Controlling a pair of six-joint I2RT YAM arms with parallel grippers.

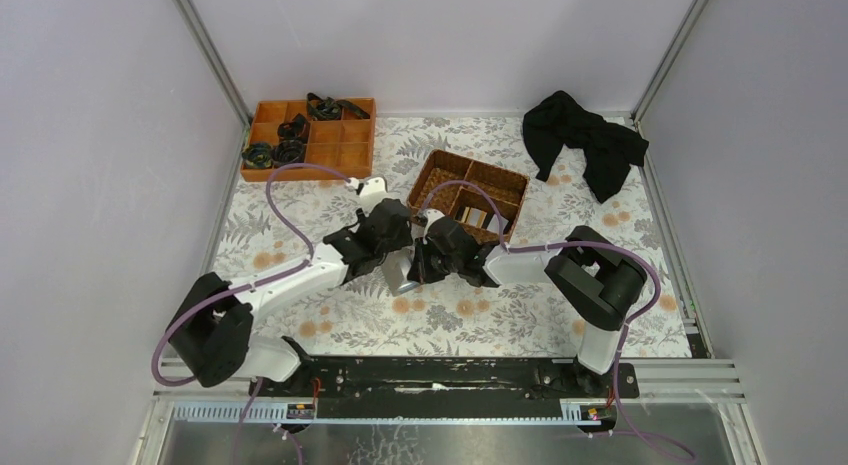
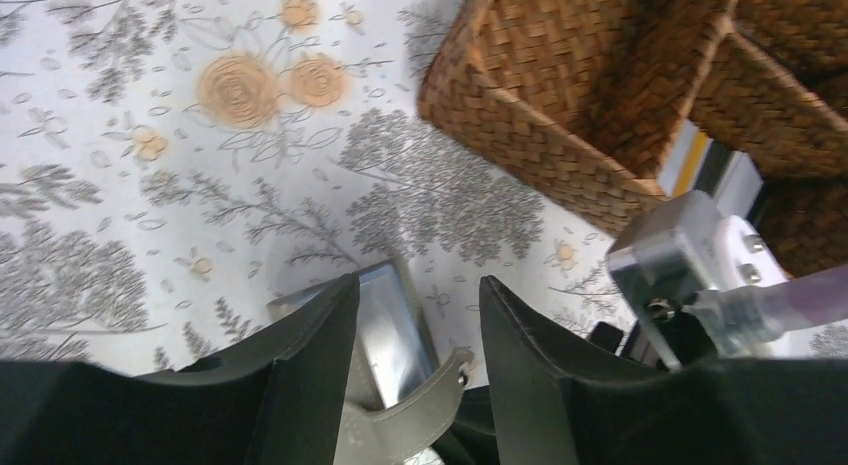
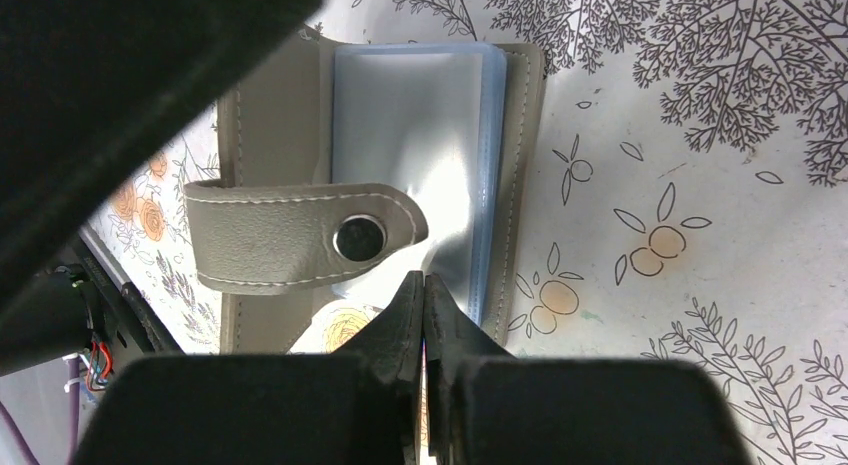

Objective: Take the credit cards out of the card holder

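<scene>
The card holder (image 3: 430, 155) lies open on the flowered cloth: a grey-beige cover with clear plastic sleeves and a snap strap (image 3: 300, 235). My right gripper (image 3: 425, 285) is shut on the edge of a plastic sleeve at the holder's near end. My left gripper (image 2: 418, 283) stands over the holder (image 2: 385, 320) with its jaws apart. The curled strap (image 2: 420, 405) lies loose between its fingers. From above, both grippers (image 1: 392, 253) (image 1: 418, 265) meet over the holder (image 1: 396, 275). A few credit cards (image 1: 473, 217) lie in one compartment of the wicker basket. No card shows in the sleeves.
The brown wicker basket (image 1: 440, 170) stands just behind the grippers, its corner (image 2: 520, 125) close to the left fingers. An orange divided tray (image 1: 345, 145) holding black items sits at the back left. A black cloth (image 1: 585, 140) lies at the back right.
</scene>
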